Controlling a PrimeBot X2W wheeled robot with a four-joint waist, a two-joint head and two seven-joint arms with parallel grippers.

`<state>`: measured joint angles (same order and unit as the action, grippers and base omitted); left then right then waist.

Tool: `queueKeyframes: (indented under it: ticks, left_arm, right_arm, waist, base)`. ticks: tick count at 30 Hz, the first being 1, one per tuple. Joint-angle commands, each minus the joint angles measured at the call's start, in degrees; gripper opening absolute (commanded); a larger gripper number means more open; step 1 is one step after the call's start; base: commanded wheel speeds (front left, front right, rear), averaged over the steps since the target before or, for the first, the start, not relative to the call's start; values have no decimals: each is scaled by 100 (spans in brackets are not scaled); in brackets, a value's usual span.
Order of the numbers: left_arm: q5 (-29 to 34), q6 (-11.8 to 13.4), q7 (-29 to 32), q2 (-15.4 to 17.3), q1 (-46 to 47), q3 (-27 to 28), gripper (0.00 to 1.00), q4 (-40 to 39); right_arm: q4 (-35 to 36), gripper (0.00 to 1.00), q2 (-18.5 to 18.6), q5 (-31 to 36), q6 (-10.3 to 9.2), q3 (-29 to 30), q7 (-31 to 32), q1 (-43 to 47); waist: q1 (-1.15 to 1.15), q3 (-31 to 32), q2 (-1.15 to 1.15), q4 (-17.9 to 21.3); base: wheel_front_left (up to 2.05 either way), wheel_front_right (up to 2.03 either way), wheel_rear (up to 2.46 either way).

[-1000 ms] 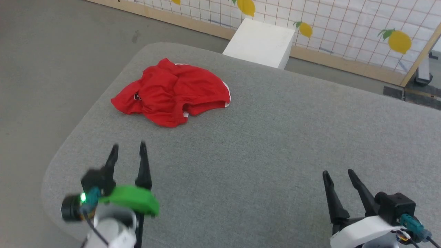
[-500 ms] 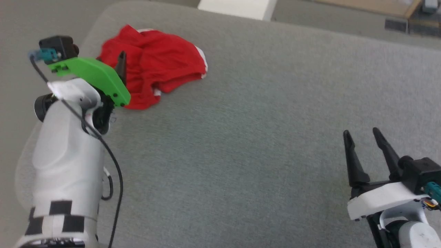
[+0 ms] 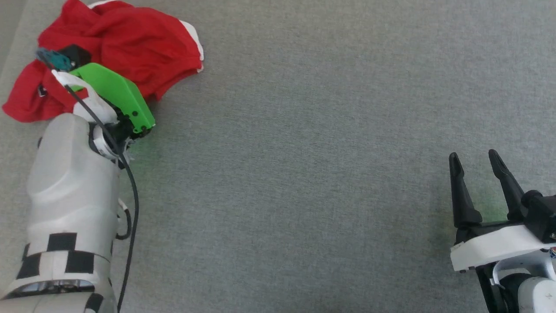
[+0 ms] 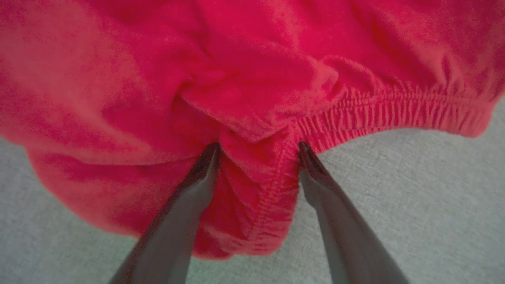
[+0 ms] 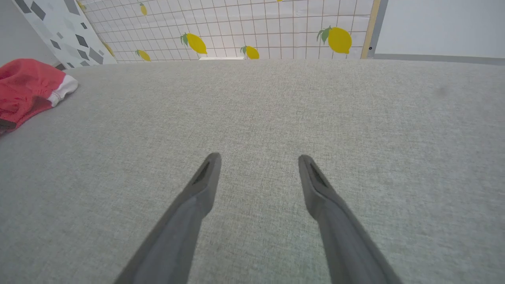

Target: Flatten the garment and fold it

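- Where the pale left forearm [image 3: 71, 182] reaches up the left of the head view, its green wrist cover [image 3: 115, 93] lies over the near edge of the red shorts [image 3: 130, 43], hiding the fingers there.
- Seen from the left wrist, the left gripper [image 4: 256, 148] has its two dark fingers [image 4: 197, 189] spread wide, with nothing pinched.
- Both tips sit at the crumpled shorts [image 4: 252, 79]; a stitched fold of red cloth lies in the gap between them, and the left finger lies over fabric.
- Whether the tips press into the cloth cannot be told.
- Beyond and to the right of the right fingertip runs the gathered elastic waistband [image 4: 394, 110], with grey padded surface [image 4: 414, 189] below it.
- A white stripe [image 3: 196, 41] edges the shorts on their right side.
- Bare grey surface [image 3: 304, 152] stretches between the two arms.
- At the lower right, the right gripper [image 3: 473, 155] points up the head view, fingers wide apart and empty, well away from the shorts.
- From the right wrist, those fingers [image 5: 327, 205] hang over plain grey surface, and the shorts [image 5: 27, 86] lie far off to their left, below a lemon-print tiled wall [image 5: 276, 23].
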<state>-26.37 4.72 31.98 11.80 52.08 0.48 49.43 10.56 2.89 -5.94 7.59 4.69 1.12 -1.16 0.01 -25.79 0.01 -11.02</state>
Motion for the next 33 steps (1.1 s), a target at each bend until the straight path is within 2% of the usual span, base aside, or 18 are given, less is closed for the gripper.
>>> queueKeyframes:
  ticks: [1,2,5,12,16,21,25,29,33]
  left_arm:
    - [55,65,41,-45,-77,-57,40,121]
    - [80,104,-54,-31,-86,-60,0,94]
    - [97,88,-446,25,-49,-29,0,-65]
    - [314,-527,-1317,381,456,-264,0,-691]
    - [267,-891,-1398,473,930,-385,0,-1050]
    - [48,-1138,-1296,238,1401,-722,0,-1623]
    - [-256,-1203,-1098,-59,1300,-1148,0,-2172]
    - [-369,-1215,-937,-319,658,-1754,0,-2612]
    - [-510,-1218,-869,-574,-535,-2386,0,-2638]
  right_arm:
    - [23,100,-2,8,-10,-5,9,-55]
    - [3,100,-2,0,-10,-16,0,-68]
    - [-97,100,-2,-36,-10,-73,-43,-91]
    - [-582,100,-2,-320,-10,-271,-316,-98]
    - [-918,100,-2,-540,-10,-380,-524,-53]
    - [-1265,100,-2,-752,-10,-451,-751,44]
    - [-1464,100,-2,-852,-10,-438,-887,98]
    - [-1588,100,-2,-905,-10,-400,-979,158]
    - [-1686,100,-2,-945,-10,-416,-1043,167]
  waist:
    - [-1,-85,-1,108]
    - [-1,-56,-1,100]
    - [-1,99,-1,81]
    - [-1,869,-1,195]
    - [-1,1381,-1,381]
    - [-1,1864,-1,629]
    - [-1,2060,-1,789]
    - [-1,2122,-1,890]
    - [-1,2098,-1,1047]
  base:
    - [0,0,0]
    - [0,0,0]
    - [0,0,0]
    - [0,0,0]
    - [0,0,0]
    - [0,0,0]
    - [0,0,0]
    - [0,0,0]
    - [0,0,0]
